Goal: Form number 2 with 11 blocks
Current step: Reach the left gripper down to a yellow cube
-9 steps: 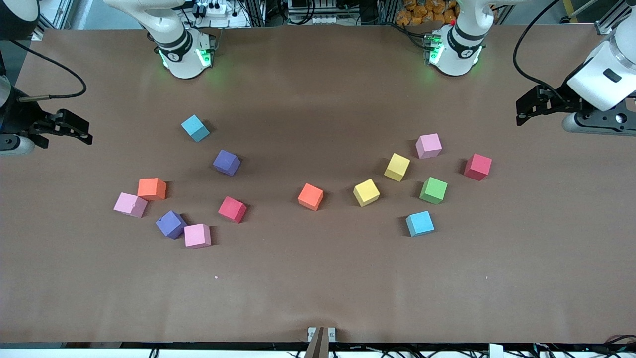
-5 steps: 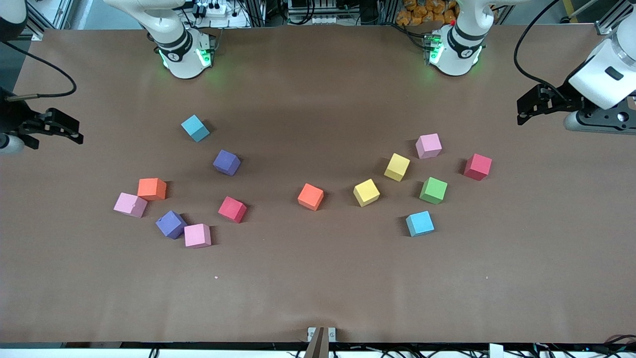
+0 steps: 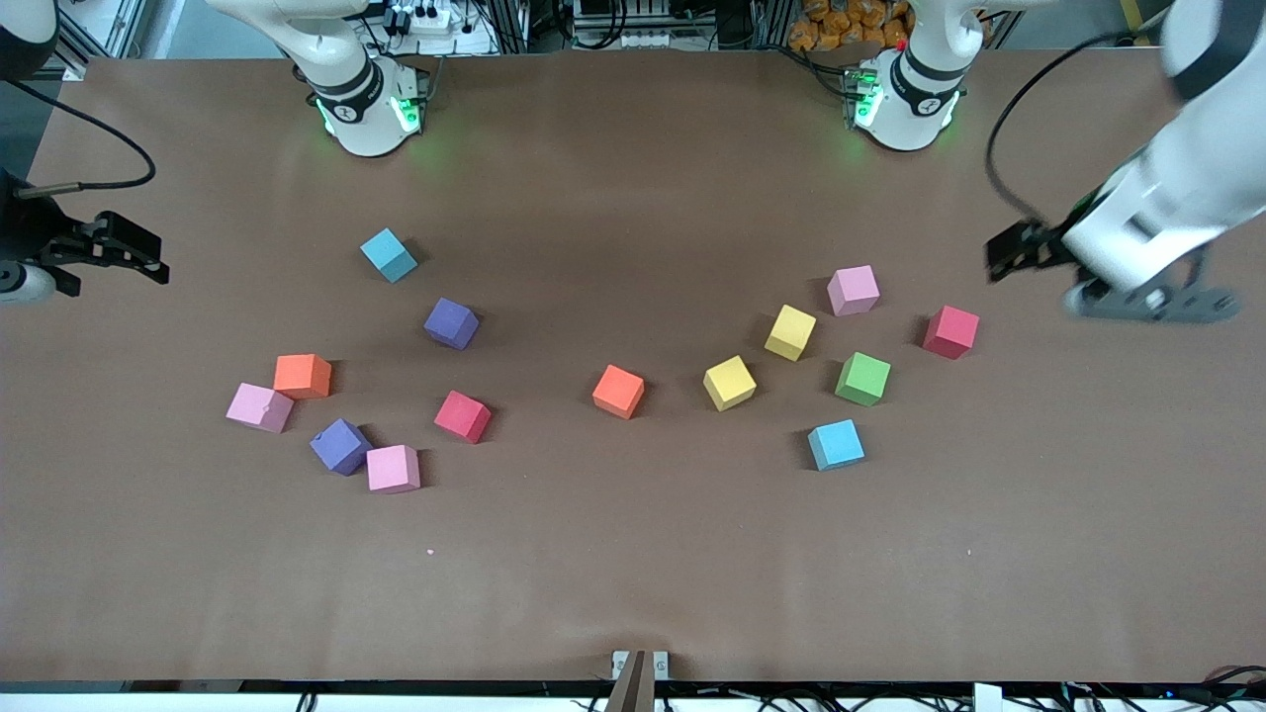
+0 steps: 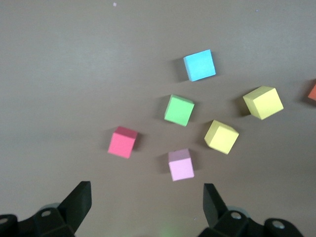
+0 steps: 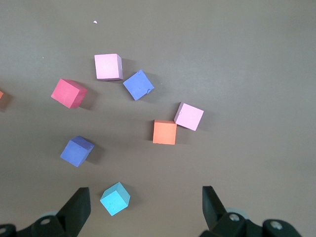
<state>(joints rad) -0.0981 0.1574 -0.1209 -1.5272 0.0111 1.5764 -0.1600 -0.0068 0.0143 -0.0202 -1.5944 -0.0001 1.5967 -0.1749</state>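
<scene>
Scattering across the table (image 3: 633, 593) in two loose groups, the blocks lie apart with no number 2 begun, so picking has yet to start. The left gripper (image 3: 1009, 259) hangs over the left arm's end, just beside the red block (image 3: 951, 331) and pink block (image 3: 854, 290), fingers spread wide and empty. The right gripper (image 3: 138, 259) waits over its own end, likewise open and holding nothing.

On the brown table (image 3: 633, 574), blocks (image 3: 618, 391) are pink, purple, orange, red, cyan, yellow, green.
</scene>
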